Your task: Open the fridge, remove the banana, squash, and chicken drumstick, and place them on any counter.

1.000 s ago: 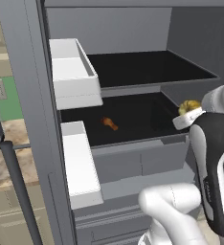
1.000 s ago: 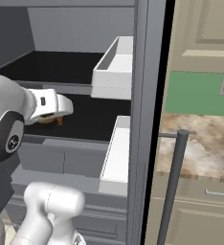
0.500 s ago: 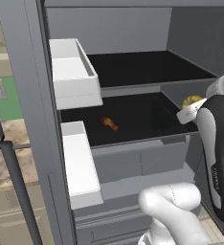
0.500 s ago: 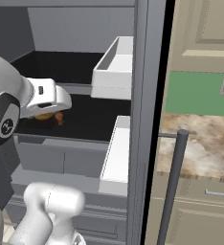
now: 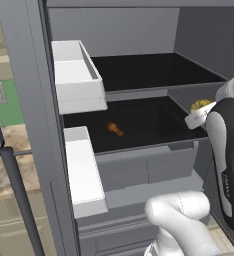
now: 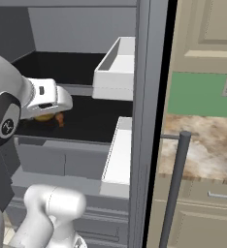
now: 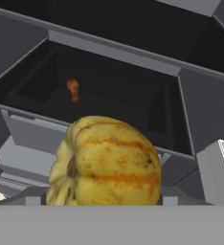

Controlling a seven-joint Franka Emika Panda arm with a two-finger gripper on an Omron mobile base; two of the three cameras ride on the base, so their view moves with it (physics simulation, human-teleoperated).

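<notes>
Fridge (image 5: 24, 100) interior, doors open, dark shelves. Nearest: gripper (image 7: 104, 203) has its jaws spread wide around the squash (image 7: 104, 162), apparently holding it, just outside the shelf front. Farther back, chicken drumstick (image 5: 114, 129) lies mid-shelf. Risk: round squash could roll out of a wide grip on the swing toward the counter (image 6: 202, 145), or clip the door bin (image 6: 116, 68).
</notes>
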